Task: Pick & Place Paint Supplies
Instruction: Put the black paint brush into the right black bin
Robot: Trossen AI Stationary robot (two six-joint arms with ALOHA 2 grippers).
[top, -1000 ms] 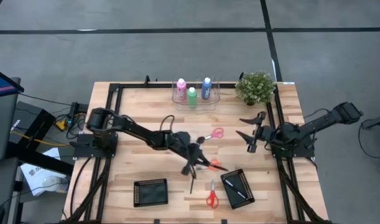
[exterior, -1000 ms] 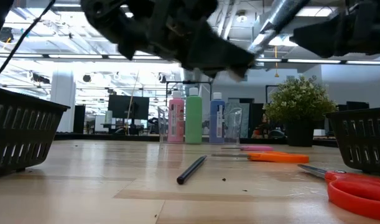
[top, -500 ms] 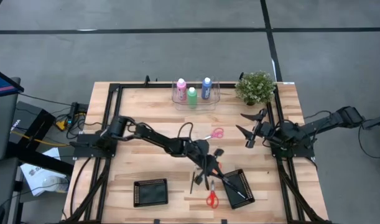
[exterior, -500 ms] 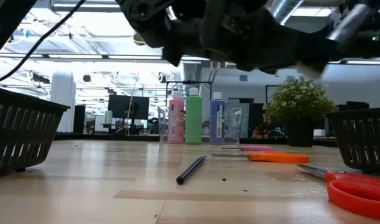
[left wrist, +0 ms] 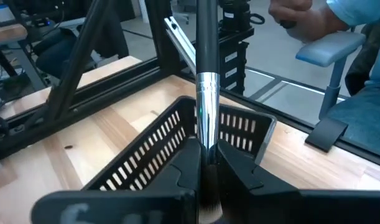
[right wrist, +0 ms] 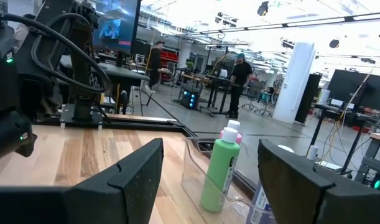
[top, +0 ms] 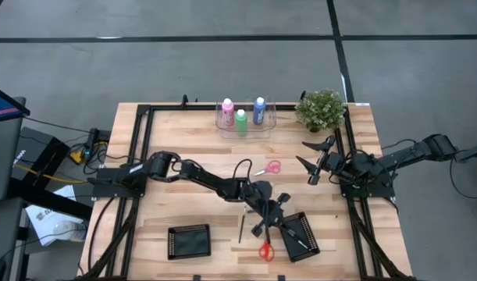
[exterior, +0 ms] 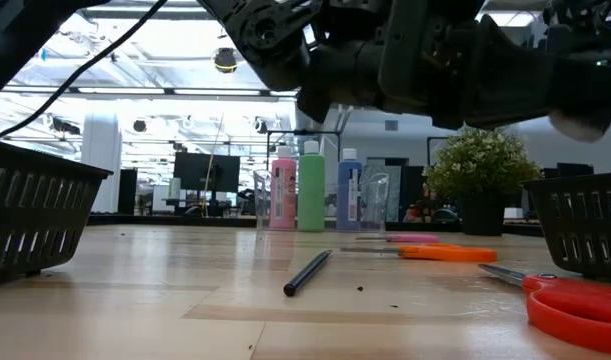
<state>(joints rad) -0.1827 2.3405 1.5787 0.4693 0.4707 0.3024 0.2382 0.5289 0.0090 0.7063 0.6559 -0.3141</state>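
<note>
Left hand [top: 271, 216] of mine clamps a brush [left wrist: 207, 93] just above the black basket [left wrist: 158, 134]; right hand [top: 316, 165] waits open.

Grey concrete floor [top: 222, 70] crossed by dark lines. Pale wood worktop [top: 191, 148]. Bright ceiling lights [exterior: 135, 40], white pillar [right wrist: 298, 81], monitors [exterior: 195, 170], people standing [right wrist: 241, 74] far back.

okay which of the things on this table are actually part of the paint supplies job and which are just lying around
Part of the job:
- pink bottle, green bottle, blue bottle in the clear tray
- brush held in the left gripper
- loose brush
- two black baskets

Lying about:
- potted plant
- pink scissors
- red scissors
</note>
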